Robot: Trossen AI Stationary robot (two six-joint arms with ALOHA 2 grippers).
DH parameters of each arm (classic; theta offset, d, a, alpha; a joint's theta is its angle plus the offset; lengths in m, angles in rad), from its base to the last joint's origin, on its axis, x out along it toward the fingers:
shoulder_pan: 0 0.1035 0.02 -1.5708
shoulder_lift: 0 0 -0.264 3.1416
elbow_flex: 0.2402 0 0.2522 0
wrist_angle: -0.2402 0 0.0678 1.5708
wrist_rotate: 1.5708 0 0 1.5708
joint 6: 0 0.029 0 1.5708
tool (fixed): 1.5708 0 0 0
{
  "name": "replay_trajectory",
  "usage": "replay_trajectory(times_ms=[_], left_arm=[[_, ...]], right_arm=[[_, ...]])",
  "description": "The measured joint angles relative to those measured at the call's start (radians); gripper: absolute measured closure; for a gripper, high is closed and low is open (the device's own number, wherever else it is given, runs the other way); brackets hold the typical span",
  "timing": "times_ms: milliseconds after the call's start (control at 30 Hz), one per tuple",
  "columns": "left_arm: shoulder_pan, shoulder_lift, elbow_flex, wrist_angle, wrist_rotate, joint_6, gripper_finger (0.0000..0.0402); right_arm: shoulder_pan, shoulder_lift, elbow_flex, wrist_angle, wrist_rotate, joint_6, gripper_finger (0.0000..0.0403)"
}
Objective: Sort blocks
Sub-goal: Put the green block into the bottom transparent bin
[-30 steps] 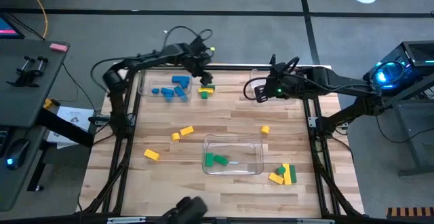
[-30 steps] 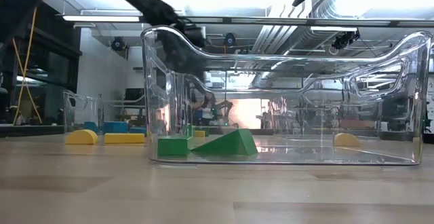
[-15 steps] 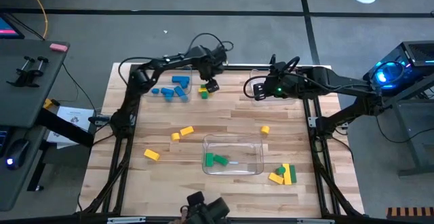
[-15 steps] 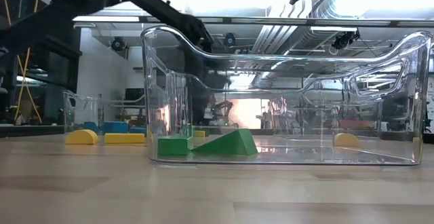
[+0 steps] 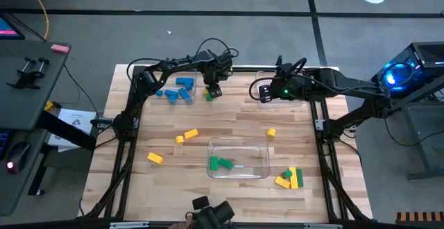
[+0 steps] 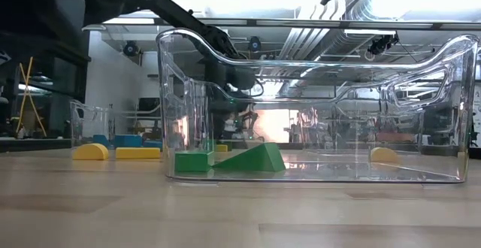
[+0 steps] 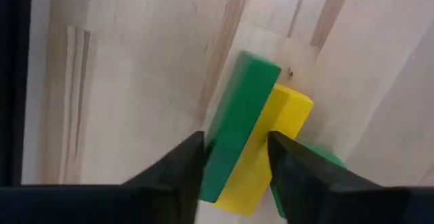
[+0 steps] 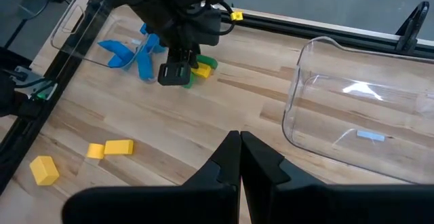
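Lab: exposed ceiling ducts [image 6: 353, 11], test rig table [image 5: 229, 132].

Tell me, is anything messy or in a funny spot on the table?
Mostly loose blocks lie scattered outside the trays. The oddest spot is a mixed pile: a green block leaning on a yellow block beside the blue tray, where the left gripper straddles them. Another green and yellow clump sits near the front right corner.

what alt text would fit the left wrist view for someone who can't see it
Seen past the left claw, whose two dark fingers are open, a long green bar block lies against a yellow block on the pale wooden table. A second green block peeks out behind them.
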Motion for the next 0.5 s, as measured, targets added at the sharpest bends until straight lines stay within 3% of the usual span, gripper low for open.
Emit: replay_trajectory(times_ms=[200, 500], left_arm=[[0.002, -0.003, 0.000, -0.051, 0.001, 0.024, 0.0384], [0.004, -0.073, -0.005, -0.057, -0.016, -0.005, 0.0392]], right_arm=[[0.000, 0.000, 0.000, 0.000, 0.000, -0.019, 0.0402], [0.000, 0.000, 0.000, 0.000, -0.001, -0.062, 0.0402]])
